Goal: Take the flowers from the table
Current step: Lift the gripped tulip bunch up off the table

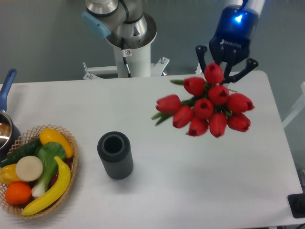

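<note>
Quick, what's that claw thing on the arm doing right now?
Gripper: closed on the flowers, holding the bunch in the air above the table.

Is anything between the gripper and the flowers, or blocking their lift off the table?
Nothing visible. The gripper holds the flowers by the stems, blooms tilted above the table. The dark cylinder and fruit basket stand far left.

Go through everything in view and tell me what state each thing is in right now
Bunch of red tulips: lifted off the white table, held tilted in the hand.
Hand: shut on the stems, raised above the table.
Dark ribbed cylindrical vase: upright, open at the top, nothing visible inside.
Woven basket: full of fruit and vegetables.
Blue-handled pot: at the left edge, partly out of view.
</note>
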You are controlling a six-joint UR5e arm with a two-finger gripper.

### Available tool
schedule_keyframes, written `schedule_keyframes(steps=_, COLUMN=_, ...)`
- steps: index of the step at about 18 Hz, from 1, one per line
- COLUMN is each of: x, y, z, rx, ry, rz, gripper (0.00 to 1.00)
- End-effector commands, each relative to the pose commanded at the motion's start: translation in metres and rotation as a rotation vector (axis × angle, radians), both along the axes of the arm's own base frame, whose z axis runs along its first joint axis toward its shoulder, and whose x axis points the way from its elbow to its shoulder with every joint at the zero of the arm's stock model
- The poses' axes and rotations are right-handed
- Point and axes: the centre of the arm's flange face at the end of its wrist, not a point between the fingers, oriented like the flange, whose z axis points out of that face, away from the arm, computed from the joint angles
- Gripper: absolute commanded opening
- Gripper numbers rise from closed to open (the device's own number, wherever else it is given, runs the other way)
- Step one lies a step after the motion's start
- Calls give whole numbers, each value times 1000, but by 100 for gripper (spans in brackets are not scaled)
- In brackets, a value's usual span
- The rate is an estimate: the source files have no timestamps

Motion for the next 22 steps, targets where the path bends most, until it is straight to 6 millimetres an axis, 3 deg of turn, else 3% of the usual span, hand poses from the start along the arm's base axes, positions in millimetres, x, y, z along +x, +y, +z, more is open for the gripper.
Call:
schedule_keyframes(steps=10, x=-4, y=3, z=-16, rx=17, ry=-44, rz=-15, gripper=22)
schedule_keyframes(steps=22, x=2, y=11, z=-19, rx=15, ry=-50, rz=-31, gripper=22)
